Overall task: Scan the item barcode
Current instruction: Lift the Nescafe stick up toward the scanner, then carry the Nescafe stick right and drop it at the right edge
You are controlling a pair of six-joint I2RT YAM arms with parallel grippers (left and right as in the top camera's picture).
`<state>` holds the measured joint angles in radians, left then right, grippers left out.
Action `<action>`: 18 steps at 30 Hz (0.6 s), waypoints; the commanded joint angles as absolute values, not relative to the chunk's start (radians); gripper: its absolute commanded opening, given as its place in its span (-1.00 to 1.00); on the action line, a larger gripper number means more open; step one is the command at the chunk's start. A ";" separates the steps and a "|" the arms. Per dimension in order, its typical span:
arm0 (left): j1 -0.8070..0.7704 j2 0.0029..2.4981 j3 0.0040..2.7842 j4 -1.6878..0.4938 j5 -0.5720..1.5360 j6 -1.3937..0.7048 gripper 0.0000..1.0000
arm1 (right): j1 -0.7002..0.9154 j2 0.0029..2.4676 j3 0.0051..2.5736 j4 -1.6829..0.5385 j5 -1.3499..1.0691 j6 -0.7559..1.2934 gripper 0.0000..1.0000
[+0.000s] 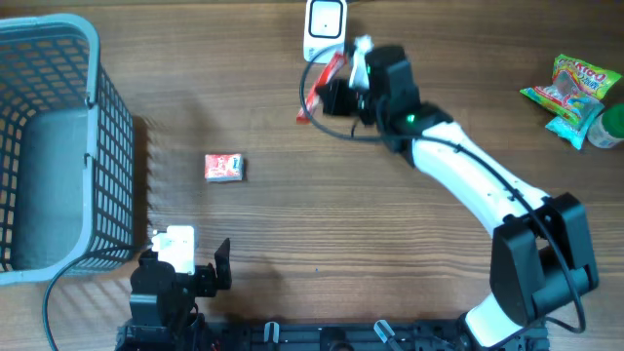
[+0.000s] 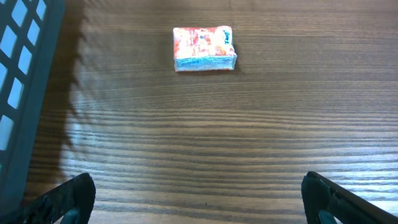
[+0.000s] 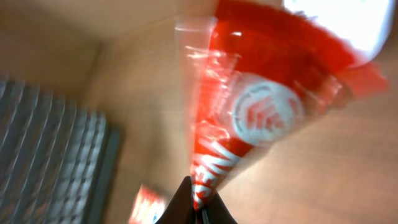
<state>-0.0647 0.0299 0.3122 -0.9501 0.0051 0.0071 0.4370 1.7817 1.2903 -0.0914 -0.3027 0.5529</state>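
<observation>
Brown wood-grain table: grey mesh basket at the left edge, white scanner at the far edge, snack bags in the far right corner, small red-white pack lying mid-left. R gripper is clenched on a red packet, held just beside the scanner. L gripper is released, jaws wide, near the front edge w/ the small pack ahead of it.

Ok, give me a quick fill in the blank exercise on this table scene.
The wrapper pinched by the right gripper is mainly ____. The left gripper stands ____. The scanner beside that wrapper is ____. The small packet on the table lies ahead of the ____ gripper.
Missing: red; open; white; left.
</observation>
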 commanded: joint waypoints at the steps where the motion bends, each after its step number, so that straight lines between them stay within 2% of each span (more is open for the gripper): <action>1: -0.067 0.028 0.310 -0.949 0.002 0.022 1.00 | 0.424 1.918 1.535 -0.109 -0.033 0.391 -0.91; 4: -0.067 0.028 0.310 -0.949 0.002 0.022 1.00 | 0.375 2.169 1.814 -0.151 -0.019 0.386 -0.91; 9: -0.067 0.028 0.310 -0.948 0.002 0.022 1.00 | 0.345 2.421 2.174 -0.207 0.061 0.396 -0.91; 15: -0.067 0.028 0.310 -0.949 0.002 0.022 1.00 | 0.345 2.488 2.244 -0.204 0.066 0.448 -0.91; 18: -0.067 0.028 0.310 -0.949 0.002 0.022 1.00 | 0.345 2.487 2.252 -0.307 0.036 0.456 -0.91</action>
<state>-0.0647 0.0326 0.3122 -0.9504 0.0051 0.0071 0.3397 2.4687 2.2189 -0.2470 0.0460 0.4374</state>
